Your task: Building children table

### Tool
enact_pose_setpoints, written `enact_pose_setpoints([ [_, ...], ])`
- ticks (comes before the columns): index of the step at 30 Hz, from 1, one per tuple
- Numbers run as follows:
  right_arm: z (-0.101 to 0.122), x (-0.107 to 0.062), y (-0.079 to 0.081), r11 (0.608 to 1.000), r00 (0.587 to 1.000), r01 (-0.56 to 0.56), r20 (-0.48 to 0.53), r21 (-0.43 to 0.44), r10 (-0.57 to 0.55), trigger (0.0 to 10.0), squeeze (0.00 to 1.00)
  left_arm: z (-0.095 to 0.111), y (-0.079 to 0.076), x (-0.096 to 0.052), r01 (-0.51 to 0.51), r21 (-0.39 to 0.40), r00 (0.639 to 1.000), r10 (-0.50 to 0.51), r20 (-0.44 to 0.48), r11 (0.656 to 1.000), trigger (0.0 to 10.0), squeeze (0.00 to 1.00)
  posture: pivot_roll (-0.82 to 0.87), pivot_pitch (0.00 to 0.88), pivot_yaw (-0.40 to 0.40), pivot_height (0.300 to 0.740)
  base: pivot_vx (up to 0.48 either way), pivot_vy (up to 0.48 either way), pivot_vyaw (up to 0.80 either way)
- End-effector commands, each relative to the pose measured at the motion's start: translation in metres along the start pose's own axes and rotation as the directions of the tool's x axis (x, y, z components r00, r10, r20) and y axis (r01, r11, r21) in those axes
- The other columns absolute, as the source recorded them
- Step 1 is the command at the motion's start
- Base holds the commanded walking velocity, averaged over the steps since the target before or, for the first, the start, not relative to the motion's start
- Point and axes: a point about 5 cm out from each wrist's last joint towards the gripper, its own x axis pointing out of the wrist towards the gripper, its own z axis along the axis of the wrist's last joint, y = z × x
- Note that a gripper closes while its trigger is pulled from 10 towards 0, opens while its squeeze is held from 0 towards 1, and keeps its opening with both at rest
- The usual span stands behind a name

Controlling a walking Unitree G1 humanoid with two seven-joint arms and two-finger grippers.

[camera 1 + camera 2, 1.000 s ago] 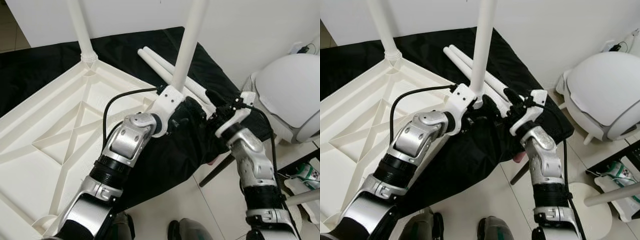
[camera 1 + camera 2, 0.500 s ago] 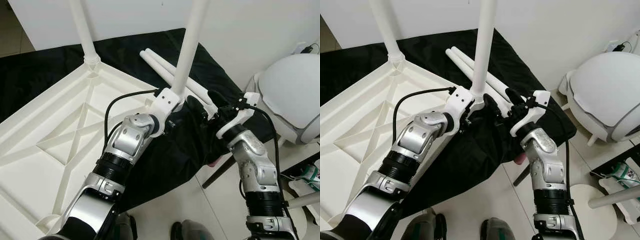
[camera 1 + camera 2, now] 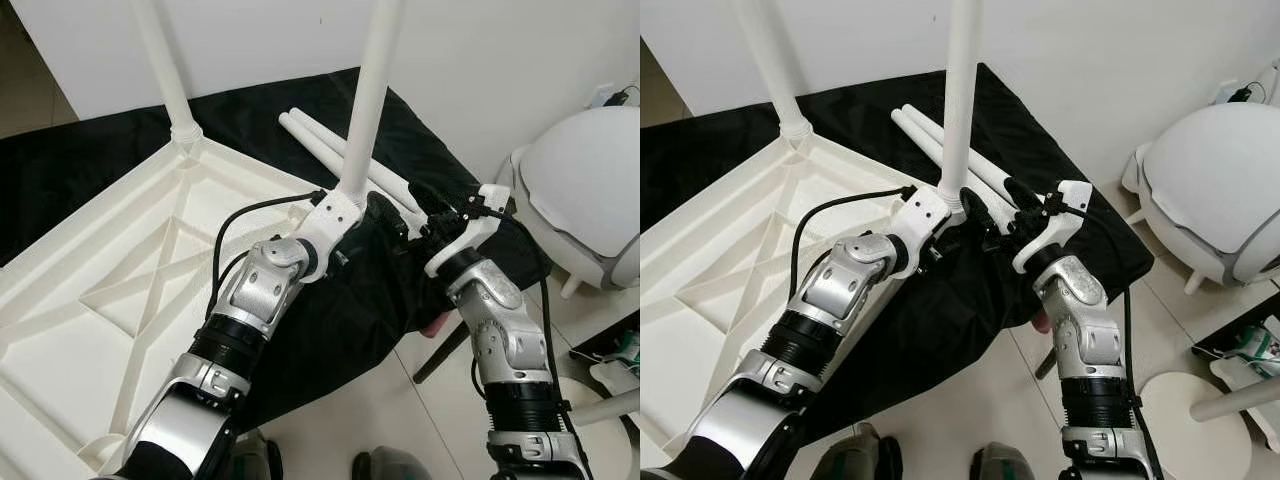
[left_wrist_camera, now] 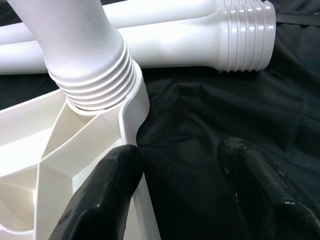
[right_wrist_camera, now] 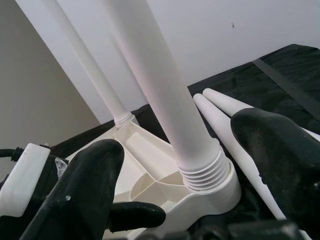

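The white plastic table (image 3: 120, 300) lies upside down on a black cloth. One leg (image 3: 160, 60) stands in its far corner. A second leg (image 3: 370, 100) stands upright in the near right corner socket (image 4: 100, 80). Two loose legs (image 3: 330, 150) lie side by side on the cloth behind it. My left gripper (image 4: 180, 155) is open low at that socket, one finger (image 4: 110, 185) against the corner rim, the other over the cloth. From the right, my right gripper (image 5: 180, 145) is open too, its fingers (image 5: 95, 175) spread to either side of the upright leg (image 5: 155, 75), apart from it.
A large white rounded pod (image 3: 585, 190) stands on the tiled floor to the right, near the white wall (image 3: 480, 60). A round white stool (image 3: 1200, 410) sits at lower right. The black cloth (image 3: 330, 320) hangs over the front edge beside my arms.
The whole view has shifted slightly. Both grippers stay by the base of the near upright leg.
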Motion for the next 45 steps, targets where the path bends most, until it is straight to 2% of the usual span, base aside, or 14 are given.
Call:
enact_pose_setpoints([
  [1, 0.001, 0.001, -0.001, 1.0, 1.0, 0.009, -0.002, 0.0, -0.009, 10.0, 0.0, -0.042, 0.011, 0.0, -0.249, -0.021, 0.954, 0.241, -0.181, 0.968, 10.0, 0.0, -0.11, 0.011, 0.066, 0.74, 0.0, 0.0, 0.0],
  [7, 0.001, 0.001, -0.002, 1.0, 1.0, 0.023, 0.004, 0.004, -0.023, 10.0, 0.0, -0.031, 0.021, -0.003, -0.29, -0.062, 0.952, 0.282, -0.121, 0.955, 10.0, 0.0, -0.11, 0.016, 0.068, 0.74, 0.0, 0.0, 0.0],
  [8, 0.0, 0.001, -0.001, 1.0, 1.0, 0.023, 0.001, 0.003, -0.023, 10.0, 0.0, -0.026, 0.025, -0.005, -0.296, -0.091, 0.952, 0.287, -0.105, 0.951, 10.0, 1.0, -0.11, 0.023, 0.065, 0.74, 0.0, 0.0, 0.0],
  [12, 0.0, 0.001, -0.002, 1.0, 1.0, 0.025, -0.003, 0.002, -0.025, 10.0, 0.0, -0.015, 0.031, -0.008, -0.31, -0.141, 0.951, 0.305, -0.051, 0.94, 10.0, 1.0, -0.1, 0.026, 0.062, 0.74, 0.0, 0.0, 0.0],
  [20, 0.002, 0.005, -0.002, 1.0, 1.0, 0.022, 0.0, 0.001, -0.022, 10.0, 0.0, -0.001, 0.037, -0.012, -0.353, -0.138, 0.934, 0.357, 0.009, 0.925, 10.0, 1.0, -0.1, 0.029, 0.045, 0.74, 0.0, 0.0, 0.0],
  [24, 0.001, 0.006, -0.002, 1.0, 1.0, 0.016, -0.005, 0.001, -0.016, 10.0, 0.0, 0.008, 0.038, -0.014, -0.335, -0.152, 0.938, 0.345, 0.045, 0.93, 10.0, 0.95, -0.1, 0.031, 0.035, 0.74, 0.0, 0.0, 0.0],
  [25, 0.001, 0.007, -0.001, 1.0, 1.0, 0.006, -0.01, 0.002, -0.006, 10.0, 0.0, 0.015, 0.04, -0.017, -0.333, -0.159, 0.936, 0.347, 0.067, 0.929, 10.0, 0.8, -0.09, 0.037, 0.021, 0.74, 0.0, 0.0, 0.0],
  [26, 0.001, 0.009, -0.002, 1.0, 1.0, 0.002, -0.012, 0.001, -0.002, 10.0, 0.0, 0.019, 0.04, -0.018, -0.331, -0.152, 0.935, 0.345, 0.08, 0.931, 10.0, 0.25, -0.09, 0.038, 0.016, 0.74, 0.0, 0.0, 0.0],
  [27, 0.001, 0.009, -0.002, 1.0, 1.0, -0.001, -0.013, 0.001, 0.001, 10.0, 0.0, 0.022, 0.04, -0.018, -0.329, -0.147, 0.935, 0.343, 0.087, 0.933, 10.0, 0.25, -0.09, 0.038, 0.016, 0.74, 0.0, 0.0, 0.0],
  [28, 0.001, 0.01, -0.002, 1.0, 1.0, -0.003, -0.014, 0.001, 0.003, 10.0, 0.0, 0.024, 0.04, -0.018, -0.329, -0.138, 0.934, 0.344, 0.097, 0.934, 10.0, 0.0, -0.09, 0.039, 0.01, 0.74, 0.0, 0.0, 0.0],
  [38, 0.002, 0.013, 0.0, 1.0, 1.0, -0.02, -0.018, -0.004, 0.02, 10.0, 0.0, 0.029, 0.045, -0.022, -0.376, -0.172, 0.916, 0.393, 0.08, 0.91, 10.0, 0.0, -0.09, 0.041, 0.005, 0.74, 0.0, 0.0, 0.0],
  [41, 0.003, 0.013, 0.0, 1.0, 1.0, -0.021, -0.017, -0.004, 0.021, 10.0, 0.0, 0.02, 0.044, -0.019, -0.388, -0.181, 0.916, 0.4, 0.034, 0.904, 10.0, 0.0, -0.09, 0.041, 0.005, 0.74, 0.0, 0.0, 0.0],
  [43, 0.005, 0.014, -0.002, 1.0, 1.0, -0.019, -0.013, -0.013, 0.019, 10.0, 0.0, -0.001, 0.038, -0.01, -0.422, -0.145, 0.906, 0.414, -0.083, 0.895, 10.0, 0.0, -0.09, 0.041, 0.005, 0.74, 0.0, 0.0, 0.0],
  [45, 0.006, 0.014, -0.002, 1.0, 1.0, -0.019, -0.011, -0.014, 0.019, 10.0, 0.0, -0.005, 0.036, -0.007, -0.429, -0.144, 0.903, 0.417, -0.105, 0.892, 10.0, 0.0, -0.09, 0.041, 0.005, 0.74, 0.0, 0.0, 0.0],
])
